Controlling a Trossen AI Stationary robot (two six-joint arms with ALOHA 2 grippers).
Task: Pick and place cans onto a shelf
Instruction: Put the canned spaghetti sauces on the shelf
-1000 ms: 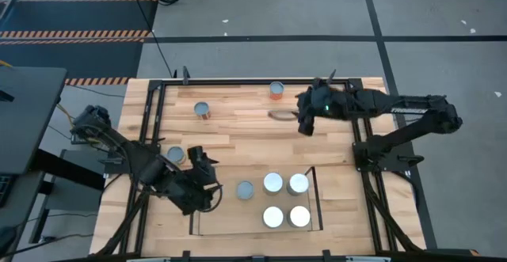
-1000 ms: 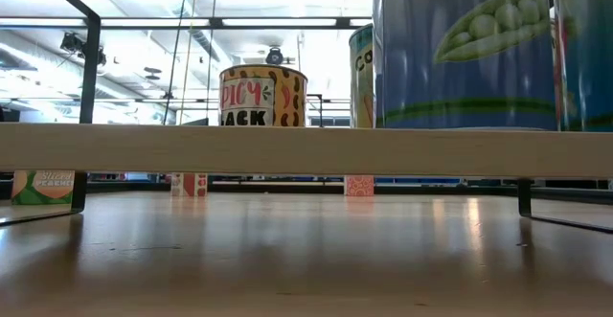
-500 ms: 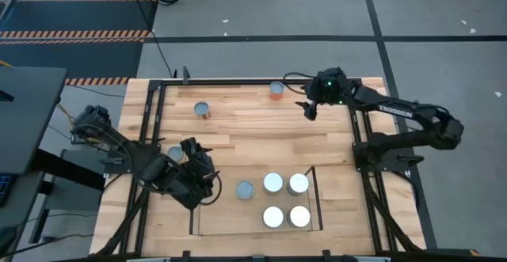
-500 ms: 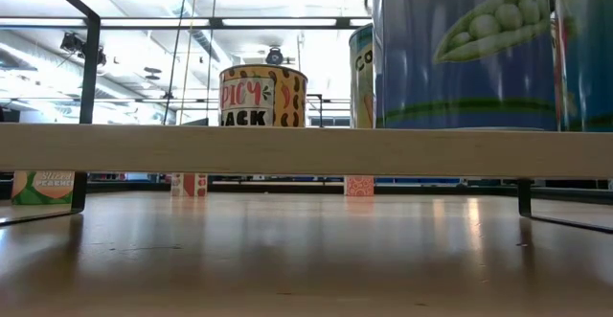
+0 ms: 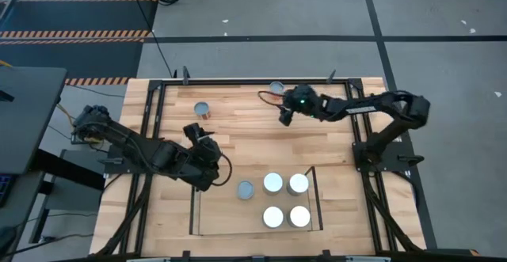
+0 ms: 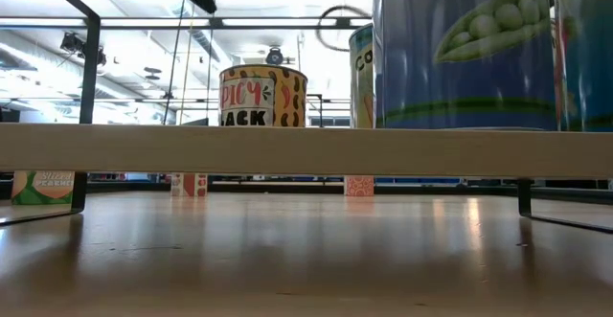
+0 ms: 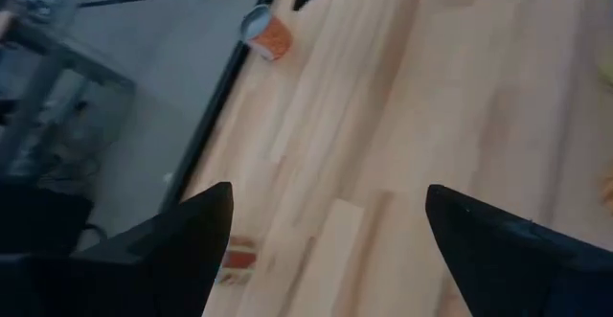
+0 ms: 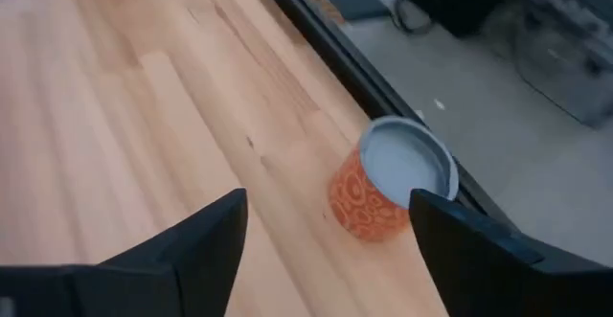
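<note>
the right gripper, fingers spread and empty, hovers near the worktop's far edge; the orange-sided can stands upright just beyond it, against the far rail, partly behind the right-hand finger, far from the left gripper, also spread

From overhead I get even, bright light with only soft shadows under the arms on the table. My low camera looks into glaring ceiling strip lights, and the polished wood throws back pale sheen. Both wrist feeds smear, probably from motion, and the orange can looks soft-edged.
</note>
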